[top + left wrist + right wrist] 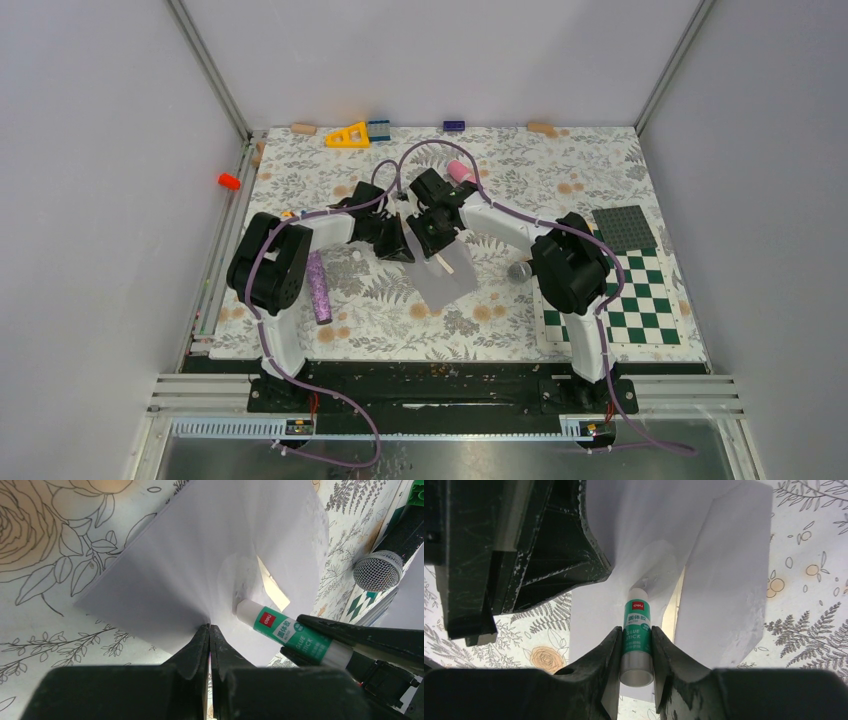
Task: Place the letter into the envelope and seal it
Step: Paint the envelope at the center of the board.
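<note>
Reading outward from the arm bases: the left gripper (pixel 209 630) is pressed fully shut on an edge of the envelope (pixel 200 555), pinching the paper so that it tents up off the table. Just beside it, the right gripper (pixel 635 631) is partly closed around a glue stick (pixel 638 615), green-labelled, with the white tip touching the pale paper near a fold. The envelope sits at the middle of the floral table (pixel 300 190), between the two wrists; its far end is raised at the grippers and its near end appears to rest on the surface. From above, its long axis runs on a diagonal, from far-left at the grippers toward near-right. Which way the pointed flap faces I cannot say for certain; the right wrist view shows an angled panel that may be it, standing open. A cream sliver (pixel 272 585) shows in a gap in the paper; it may be the letter already inside, but that is not confirmed. Judgement: the task looks to be in the sealing stage, with glue going on. Left to do: finish the glue, fold the flap down, press it shut. Further out lie a mesh-headed microphone (pixel 519 270), a checkerboard mat (pixel 625 300) on the right, and a purple tube (pixel 319 288) on the left.
</note>
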Controlling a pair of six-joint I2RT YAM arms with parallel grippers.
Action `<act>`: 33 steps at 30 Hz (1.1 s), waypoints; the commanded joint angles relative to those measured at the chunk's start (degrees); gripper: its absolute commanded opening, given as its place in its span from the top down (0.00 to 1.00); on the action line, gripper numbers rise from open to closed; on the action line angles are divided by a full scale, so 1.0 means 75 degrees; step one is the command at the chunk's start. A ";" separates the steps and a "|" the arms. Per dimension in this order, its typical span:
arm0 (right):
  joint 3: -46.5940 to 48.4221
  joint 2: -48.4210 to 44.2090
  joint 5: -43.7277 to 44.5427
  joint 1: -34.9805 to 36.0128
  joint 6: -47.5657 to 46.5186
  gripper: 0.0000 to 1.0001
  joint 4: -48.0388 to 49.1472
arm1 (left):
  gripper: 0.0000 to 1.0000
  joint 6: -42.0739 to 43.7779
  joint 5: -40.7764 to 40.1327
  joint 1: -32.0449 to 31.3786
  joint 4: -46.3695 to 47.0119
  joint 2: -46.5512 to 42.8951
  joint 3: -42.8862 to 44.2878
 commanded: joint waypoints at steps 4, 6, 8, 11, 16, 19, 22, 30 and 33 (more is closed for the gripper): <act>0.0218 0.0156 0.0551 0.0161 -0.0073 1.00 0.0470 | 1.00 0.0484 -0.0681 -0.0288 -0.0208 0.0250 0.0123; 0.0287 0.0201 0.0581 0.0168 -0.0034 1.00 0.0482 | 1.00 0.0531 -0.0732 -0.0331 -0.0260 0.0251 0.0156; 0.0345 0.0239 0.0589 0.0158 -0.0002 1.00 0.0492 | 1.00 0.0578 -0.0772 -0.0370 -0.0285 0.0240 0.0172; 0.0353 0.0223 0.0541 0.0160 0.0058 1.00 0.0574 | 1.00 0.0641 -0.0835 -0.0417 -0.0342 0.0260 0.0200; 0.0457 0.0280 0.0440 0.0166 0.0186 1.00 0.0616 | 1.00 0.0700 -0.0904 -0.0496 -0.0380 0.0252 0.0230; 0.0526 0.0355 0.0552 0.0162 0.0223 1.00 0.0674 | 1.00 0.0737 -0.0923 -0.0532 -0.0383 0.0234 0.0240; 0.0600 0.0415 0.0577 0.0168 0.0342 1.00 0.0703 | 1.00 0.0759 -0.0936 -0.0560 -0.0388 0.0222 0.0239; 0.0728 0.0463 0.0367 0.0158 0.0532 1.00 0.0643 | 1.00 0.0808 -0.1034 -0.0564 -0.0391 0.0189 0.0233; 0.0582 0.0363 0.0544 0.0159 0.0325 1.00 0.0349 | 1.00 0.0810 -0.1138 -0.0562 -0.0427 0.0148 0.0232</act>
